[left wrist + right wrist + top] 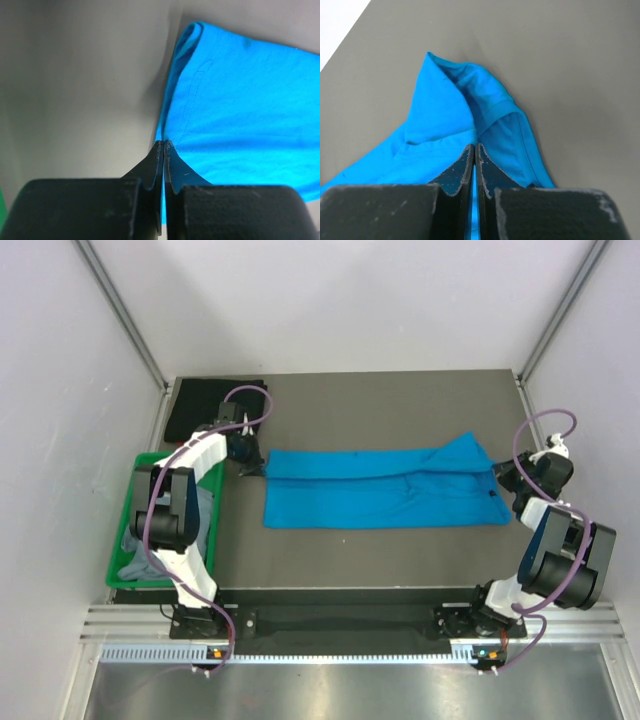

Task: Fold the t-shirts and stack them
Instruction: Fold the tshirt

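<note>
Here the bright blue t-shirt (pixel 380 488) lies as a long band across the middle of the top view. The left fingers (pixel 150 172) are clamped on its left-hand end, and the right fingers (pixel 457 175) are pinched together on its right-hand end. To fold well, both ends should probably rise level and travel together, the cloth taut enough not to sag or twist. The black t-shirt (pixel 215 400) sits in the upper left corner; the grey t-shirt (pixel 135 558) lies in the green bin (pixel 122 530) at the left edge. The worktop (pixel 380 410) is matte dark grey, enclosed by pale walls (pixel 350 300) with metal posts (pixel 120 310).
</note>
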{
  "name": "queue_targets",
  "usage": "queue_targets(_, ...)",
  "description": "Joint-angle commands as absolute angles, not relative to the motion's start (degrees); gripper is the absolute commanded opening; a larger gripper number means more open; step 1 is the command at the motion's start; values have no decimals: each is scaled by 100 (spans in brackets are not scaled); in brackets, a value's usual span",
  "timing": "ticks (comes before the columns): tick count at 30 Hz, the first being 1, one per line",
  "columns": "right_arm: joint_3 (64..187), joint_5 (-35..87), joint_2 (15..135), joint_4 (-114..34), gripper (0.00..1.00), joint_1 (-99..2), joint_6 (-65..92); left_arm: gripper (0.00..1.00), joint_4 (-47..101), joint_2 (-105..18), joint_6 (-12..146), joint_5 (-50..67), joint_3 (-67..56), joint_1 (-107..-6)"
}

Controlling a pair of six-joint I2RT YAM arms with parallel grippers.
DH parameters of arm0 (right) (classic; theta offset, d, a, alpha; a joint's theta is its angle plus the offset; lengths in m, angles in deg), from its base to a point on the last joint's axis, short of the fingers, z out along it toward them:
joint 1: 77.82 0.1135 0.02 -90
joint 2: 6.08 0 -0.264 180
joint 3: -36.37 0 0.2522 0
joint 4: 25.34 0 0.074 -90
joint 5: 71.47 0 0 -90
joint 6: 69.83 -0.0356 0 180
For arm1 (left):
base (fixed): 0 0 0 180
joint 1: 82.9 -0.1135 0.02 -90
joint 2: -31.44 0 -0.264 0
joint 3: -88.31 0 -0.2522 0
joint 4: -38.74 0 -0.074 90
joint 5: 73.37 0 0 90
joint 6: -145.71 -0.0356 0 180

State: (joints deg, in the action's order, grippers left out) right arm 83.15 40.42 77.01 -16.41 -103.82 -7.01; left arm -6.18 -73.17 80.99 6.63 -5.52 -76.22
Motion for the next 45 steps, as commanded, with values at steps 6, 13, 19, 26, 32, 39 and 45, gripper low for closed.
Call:
queue_targets(6,8116,3918,7434,-1485,0,-10541,-567,0,-587,-7042,7970,916,-594,-7622)
queue_targets(13,7958,4015,7398,-1397,0,-10559,-689,0,-675,-7261,7962,942,-577,-7490)
queue_targets(19,7870,4103,7443,-1336,0,-10577,-760,0,-754,-7385,7935,1048,-542,-7411)
queue_targets(26,7870,4041,7513,-1432,0,-10585,-786,0,-894,-7508,7944,1180,-480,-7358)
queue_targets(32,7879,4015,7530,-1485,0,-10586,-804,8,-1228,-7622,7953,1347,-260,-7349)
queue_targets(39,8361,3770,7706,-2458,19,-10594,-865,36,-1825,-7534,7821,1215,344,-7279)
queue_targets(45,9012,3523,7733,-3583,30,-10559,-980,35,-1643,-7710,7733,233,1013,-7235)
